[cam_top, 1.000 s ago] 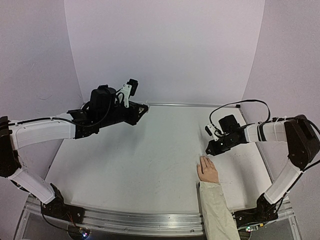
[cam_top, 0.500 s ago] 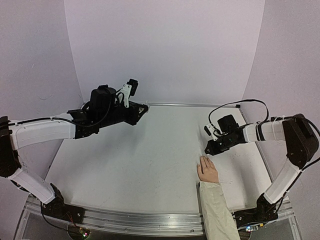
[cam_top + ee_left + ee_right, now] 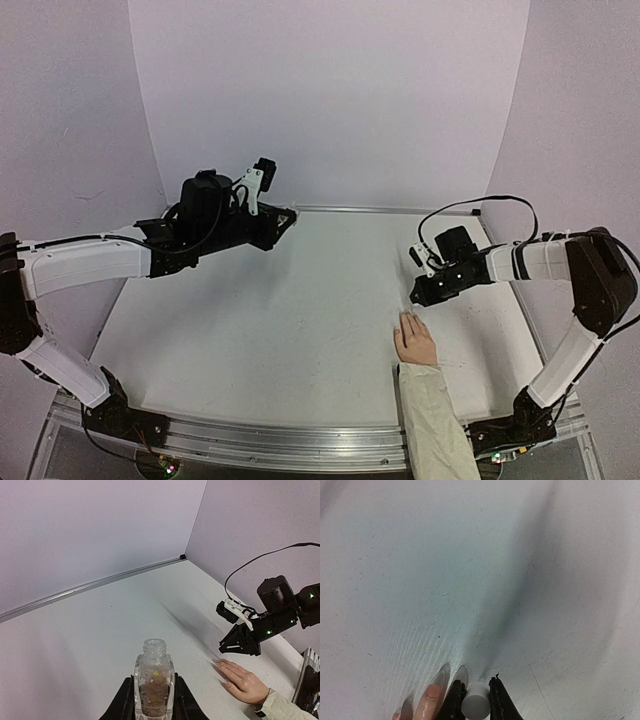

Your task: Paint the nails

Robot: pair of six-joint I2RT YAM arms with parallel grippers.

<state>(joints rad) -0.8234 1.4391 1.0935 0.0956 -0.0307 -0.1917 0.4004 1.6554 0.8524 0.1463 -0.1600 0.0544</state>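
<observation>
- I observed the left gripper (image 3: 154, 706) clamped on a clear bottle (image 3: 154, 680). The bottle stood upright between the jaws, its neck uncapped and its contents speckled.
- The right gripper (image 3: 475, 700) held a white cap (image 3: 475, 706) pinched between narrowly set jaws.
- The nails (image 3: 433, 691) lay just beside those jaws, to their left in the wrist view, on a pale hand (image 3: 415, 342) resting flat on the table (image 3: 300, 300).
- I could not tell whether the nearest fingertip touched the jaw.
- The hand was well apart from the left jaws.
</observation>
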